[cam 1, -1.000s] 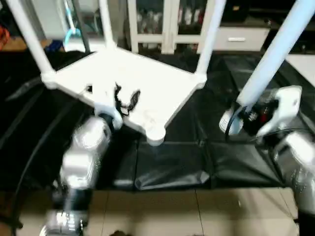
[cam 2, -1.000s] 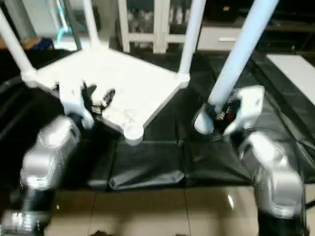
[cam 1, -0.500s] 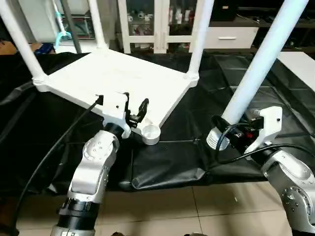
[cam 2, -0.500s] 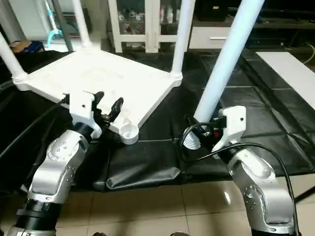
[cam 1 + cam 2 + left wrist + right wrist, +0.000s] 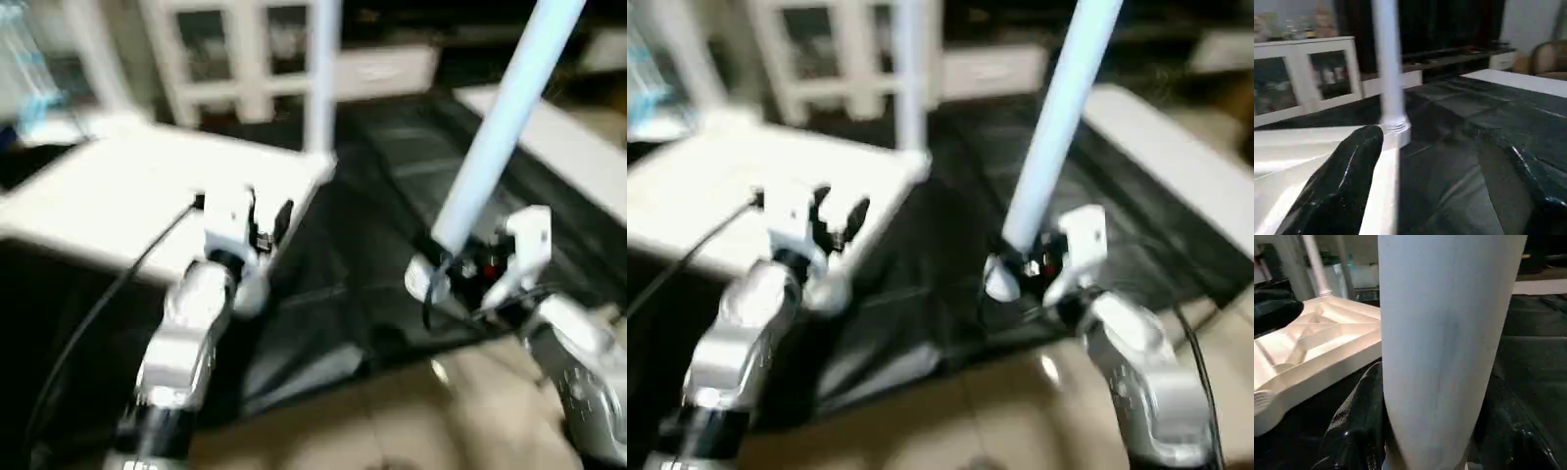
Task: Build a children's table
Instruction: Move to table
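the white table top [image 5: 127, 201] lay upside down on the black sheet [image 5: 353, 284], its ribbed underside facing up, as the right wrist view showed [image 5: 1317, 340]. a leg [image 5: 321, 78] stood upright in the corner socket on the side toward the right arm, and another upright leg [image 5: 93, 54] showed blurred at the far left side of the top. the white glass-door cabinet [image 5: 235, 59] stood behind the table.

the left gripper [image 5: 267, 217] hovered over the near edge of the table top with its 2 black fingers [image 5: 284, 213] spread apart and nothing between them. in the left wrist view 1 finger [image 5: 1337, 188] lay over the white edge of the top, the other [image 5: 1542, 196] over the black sheet, with the socketed leg [image 5: 1388, 68] ahead of them. whether the finger touched the top could not be told.

the right gripper [image 5: 470, 269] was clamped around the thick lower end of the loose leg [image 5: 500, 127], which slanted up and away out of the top of the view. in the right wrist view the leg [image 5: 1444, 347] sat between the 2 black fingers [image 5: 1354, 431]. this leg was well apart from the table top, over the black sheet near its front edge. a white flat board [image 5: 549, 137] lay on the sheet to the right.
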